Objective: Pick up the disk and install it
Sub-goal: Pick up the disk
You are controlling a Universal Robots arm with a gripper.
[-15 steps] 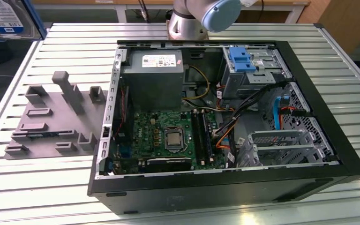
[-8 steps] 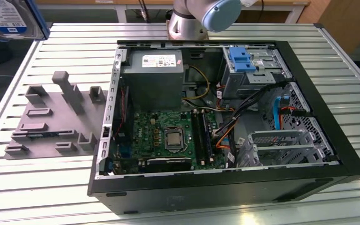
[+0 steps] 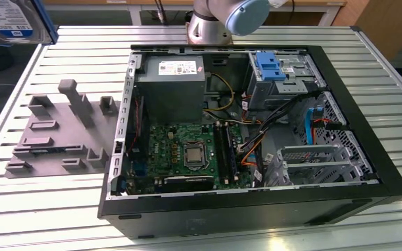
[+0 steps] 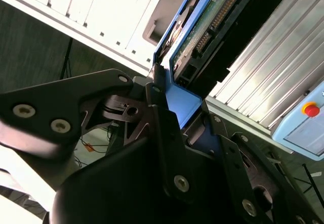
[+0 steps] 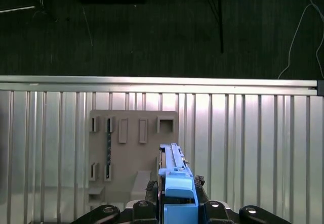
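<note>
The disk [image 3: 10, 20] hangs high at the exterior view's upper left corner, label side showing, blue rails along its edges, well above the slatted table. In the second wrist view my gripper [image 4: 185, 115] is shut on the disk [image 4: 215, 19], its black fingers [image 4: 164, 133] clamping the blue rail end; the drive's green circuit board and connector show beyond. In the first wrist view the disk [image 5: 173, 171] stands edge-on between the jaws of the gripper [image 5: 177, 209], over the grey fixture plate [image 5: 132, 153].
An open computer case [image 3: 368, 178] lies on the table with motherboard, cables and a grey power supply box [image 3: 169, 83]. A bare blue bracket [image 3: 267, 65] sits in its drive bay. The grey fixture plate [image 3: 54, 130] lies left of the case. The arm's base [image 3: 215, 23] stands behind.
</note>
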